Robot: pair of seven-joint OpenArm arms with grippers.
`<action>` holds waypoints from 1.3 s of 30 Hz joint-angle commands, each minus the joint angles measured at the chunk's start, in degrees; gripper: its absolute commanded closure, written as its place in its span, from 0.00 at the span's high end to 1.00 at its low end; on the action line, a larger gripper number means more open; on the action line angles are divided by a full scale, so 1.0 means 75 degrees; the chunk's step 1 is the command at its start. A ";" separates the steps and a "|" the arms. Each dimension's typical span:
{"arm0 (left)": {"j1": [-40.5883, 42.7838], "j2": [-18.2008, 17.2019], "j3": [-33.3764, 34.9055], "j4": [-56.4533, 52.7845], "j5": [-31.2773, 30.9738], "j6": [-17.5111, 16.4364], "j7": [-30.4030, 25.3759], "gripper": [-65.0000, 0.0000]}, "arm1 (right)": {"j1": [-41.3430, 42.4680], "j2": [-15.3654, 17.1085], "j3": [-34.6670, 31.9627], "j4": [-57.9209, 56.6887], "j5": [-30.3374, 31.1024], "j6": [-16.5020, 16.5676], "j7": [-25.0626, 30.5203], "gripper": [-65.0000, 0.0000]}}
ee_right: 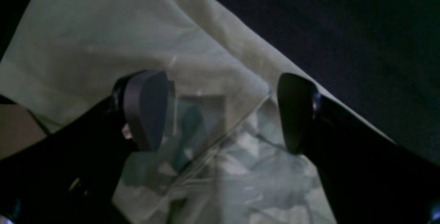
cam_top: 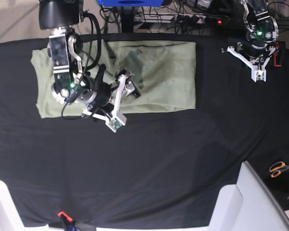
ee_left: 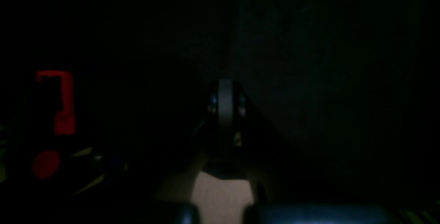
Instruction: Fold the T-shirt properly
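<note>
Judging by your right tool (cam_top: 116,98) hanging released over the T-shirt (cam_top: 159,72), folded into a band on the counter (cam_top: 159,159), with the left tool (cam_top: 254,67) clenched empty aside, you next need a crosswise fold.

One T-shirt (cam_top: 159,77) lies on one black-draped surface (cam_top: 159,159). Two arms work here, each with one claw: right claw (cam_top: 119,102), left claw (cam_top: 256,72). One pair of scissors (cam_top: 279,168).
</note>
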 commanded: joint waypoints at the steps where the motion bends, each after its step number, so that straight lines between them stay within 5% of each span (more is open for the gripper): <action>1: 0.0012 -0.0083 -0.0037 0.0120 -0.0042 0.0004 -0.0130 0.00 | 0.0171 -0.0020 0.0022 -0.0067 0.0105 0.0033 0.0223 0.72; 10: 0.0012 -0.0083 -0.0048 0.0097 -0.0042 0.0004 -0.0130 0.00 | 0.0441 -0.0009 0.0022 -0.0934 0.0105 0.0033 0.0645 0.58; 18: 0.0000 -0.0083 -0.0048 0.0085 -0.0042 0.0004 -0.0130 0.00 | 0.0534 -0.0009 0.0034 -0.1004 0.0105 0.0033 0.0622 0.04; 28: -0.0011 -0.0083 -0.0025 0.0073 -0.0042 0.0004 -0.0130 0.00 | 0.0546 0.0038 0.0034 -0.0489 0.0094 0.0010 0.0598 0.02; 39: -0.0023 -0.0071 0.0010 0.0073 -0.0042 0.0004 -0.0130 0.00 | 0.0499 0.0050 0.0010 -0.0500 0.0082 -0.0752 0.0598 0.03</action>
